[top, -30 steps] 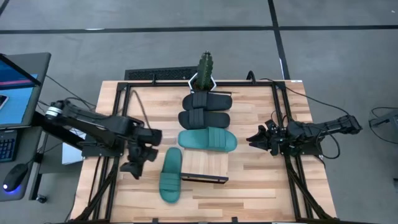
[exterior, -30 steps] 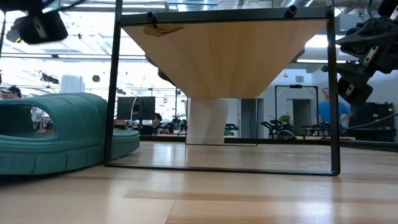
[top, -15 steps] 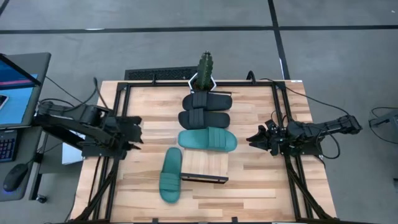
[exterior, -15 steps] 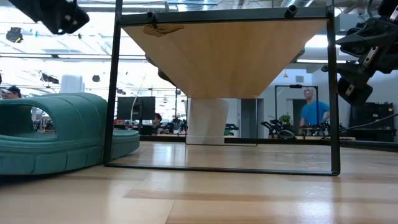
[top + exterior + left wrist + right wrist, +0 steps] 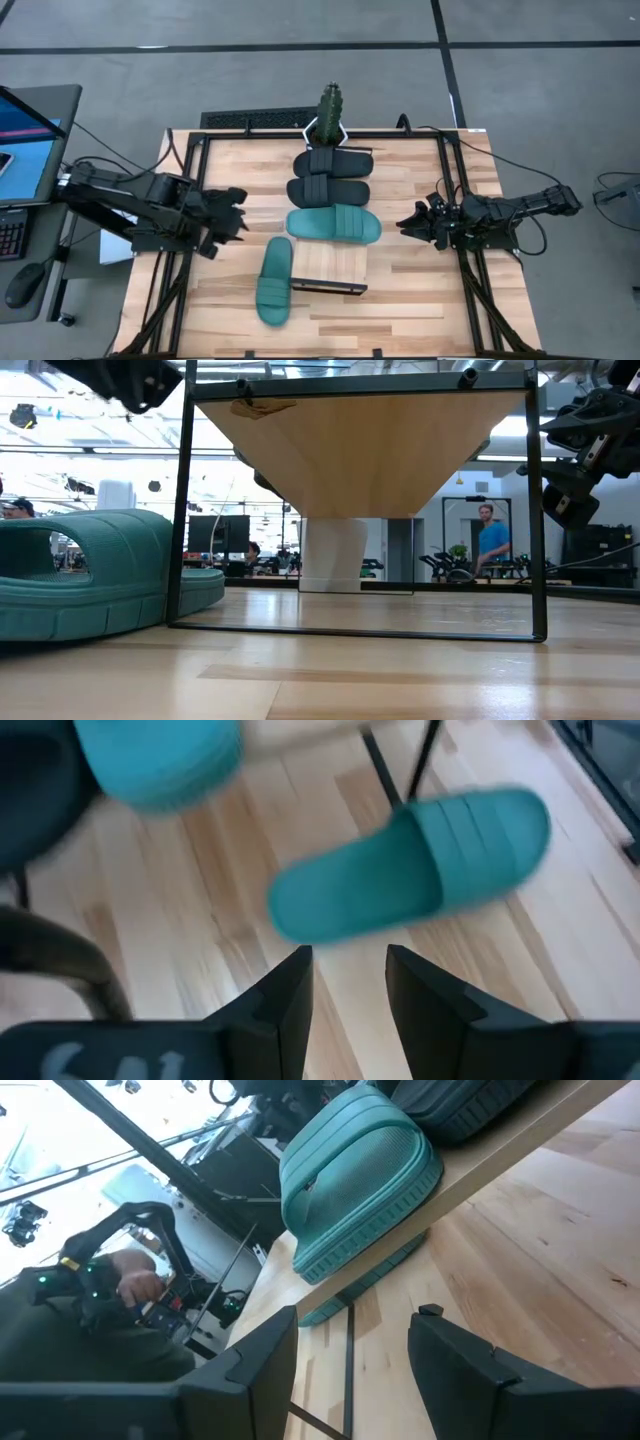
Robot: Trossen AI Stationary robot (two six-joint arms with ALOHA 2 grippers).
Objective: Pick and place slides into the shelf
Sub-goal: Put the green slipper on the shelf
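The shelf is a light-wood plank raised above the table's middle. On it lie two black slides and one teal slide, soles down. The other teal slide lies sole down on the tabletop left of the shelf. My left gripper hovers open above the table, left of and beyond that slide, with nothing between its fingers. My right gripper waits open at the right, pointing level at the shelf.
A black metal frame runs along the table's left, right and far sides, and the shelf stands on its own black metal legs. A green plant in a white pot stands at the shelf's far end. A laptop sits off the table's left. People show in the room behind.
My left gripper has drawn back from near the teal slide on the tabletop toward the table's far and left edges, rolling its wrist, then come a little toward the shelf. That slide has stayed where it was.
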